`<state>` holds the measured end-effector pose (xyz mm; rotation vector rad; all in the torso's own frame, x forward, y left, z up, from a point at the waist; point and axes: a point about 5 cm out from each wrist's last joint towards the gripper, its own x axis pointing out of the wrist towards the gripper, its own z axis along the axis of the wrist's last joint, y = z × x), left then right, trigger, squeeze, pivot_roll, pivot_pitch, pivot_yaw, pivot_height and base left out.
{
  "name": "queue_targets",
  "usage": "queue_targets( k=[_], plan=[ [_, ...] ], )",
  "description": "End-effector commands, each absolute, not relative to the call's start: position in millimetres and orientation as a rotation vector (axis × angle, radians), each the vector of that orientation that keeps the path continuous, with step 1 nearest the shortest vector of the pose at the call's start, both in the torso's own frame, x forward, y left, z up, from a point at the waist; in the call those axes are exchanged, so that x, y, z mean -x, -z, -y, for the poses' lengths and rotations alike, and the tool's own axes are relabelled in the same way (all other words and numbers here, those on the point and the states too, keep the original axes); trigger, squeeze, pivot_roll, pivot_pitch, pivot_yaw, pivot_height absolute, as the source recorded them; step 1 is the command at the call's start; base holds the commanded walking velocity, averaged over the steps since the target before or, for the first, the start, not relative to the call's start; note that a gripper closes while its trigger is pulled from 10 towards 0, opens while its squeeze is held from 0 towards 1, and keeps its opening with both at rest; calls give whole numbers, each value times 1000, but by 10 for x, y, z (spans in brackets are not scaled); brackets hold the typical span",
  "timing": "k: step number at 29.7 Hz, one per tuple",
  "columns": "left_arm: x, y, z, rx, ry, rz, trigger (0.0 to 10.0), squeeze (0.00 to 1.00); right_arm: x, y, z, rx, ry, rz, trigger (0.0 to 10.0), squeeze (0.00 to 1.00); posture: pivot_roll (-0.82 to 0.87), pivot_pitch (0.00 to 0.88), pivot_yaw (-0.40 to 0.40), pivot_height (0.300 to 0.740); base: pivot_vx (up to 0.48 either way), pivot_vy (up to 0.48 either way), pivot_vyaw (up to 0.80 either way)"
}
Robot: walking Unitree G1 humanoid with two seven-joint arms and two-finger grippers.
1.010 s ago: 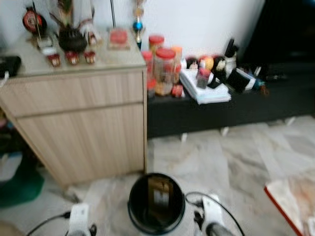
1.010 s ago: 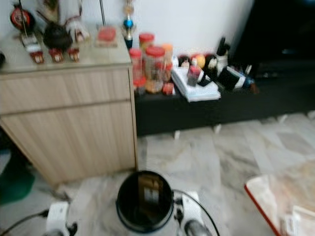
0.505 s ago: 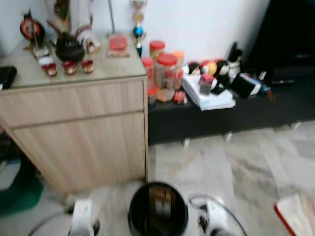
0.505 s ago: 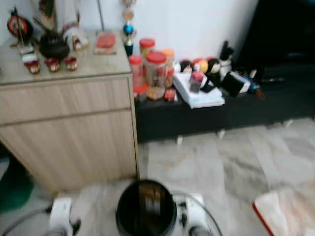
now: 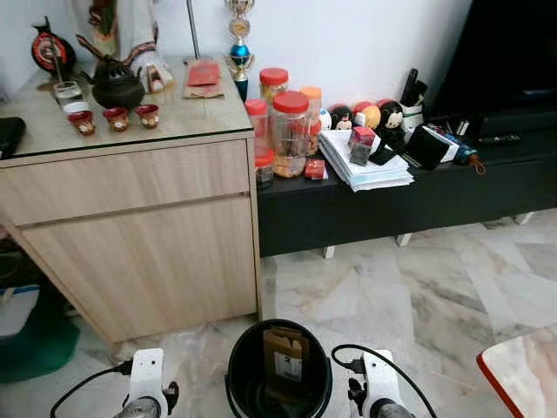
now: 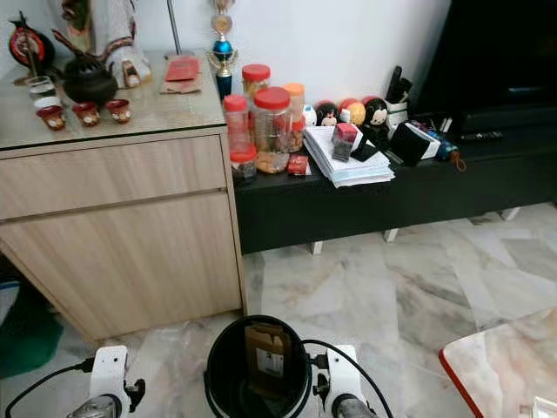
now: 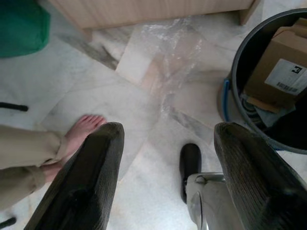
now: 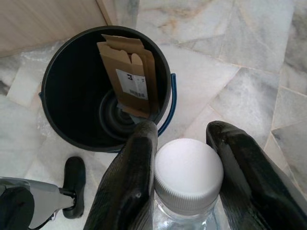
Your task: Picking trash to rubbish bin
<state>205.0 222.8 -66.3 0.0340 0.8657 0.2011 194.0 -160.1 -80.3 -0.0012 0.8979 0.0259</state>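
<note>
A black rubbish bin [image 5: 237, 383] stands on the marble floor right in front of me, between my two arms. A flattened brown cardboard box [image 8: 127, 76] leans inside it. My right gripper [image 8: 184, 136] is shut on a clear plastic bottle with a white cap [image 8: 188, 175], held just beside the bin's rim [image 8: 165, 86] at its right side. My left gripper [image 7: 165, 136] hangs open over the floor left of the bin [image 7: 235, 67], with nothing between its fingers [image 7: 96, 163]. A crumpled clear plastic sheet [image 7: 175, 52] lies on the floor beyond it.
A wooden cabinet [image 5: 139, 218] stands close behind the bin on the left. A low black bench [image 5: 392, 205] with jars and papers runs along the wall. A person's bare foot [image 7: 84, 132] is near my left gripper. A red-edged table stands at right.
The camera has moved and the blur is gone, so the whole picture has shifted a little. The bin and both arms keep their places relative to each other.
</note>
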Motion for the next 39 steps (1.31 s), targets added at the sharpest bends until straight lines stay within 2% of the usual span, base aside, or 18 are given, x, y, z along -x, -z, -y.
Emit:
queue_targets(
  k=[1, 39],
  plan=[
    [-2064, 654, -2226, -33, -195, -858, 10000, 0, -2033, 753, 1621, 7, -25, -872, 10000, 0, 50, 4, -14, 740, 304, 0, 0],
    [-2078, 647, -2227, -36, -197, -858, 10000, 0, -1969, 790, 1595, 17, -40, -896, 10000, 0, 50, 9, -13, 740, 265, 0, 0]
  ],
)
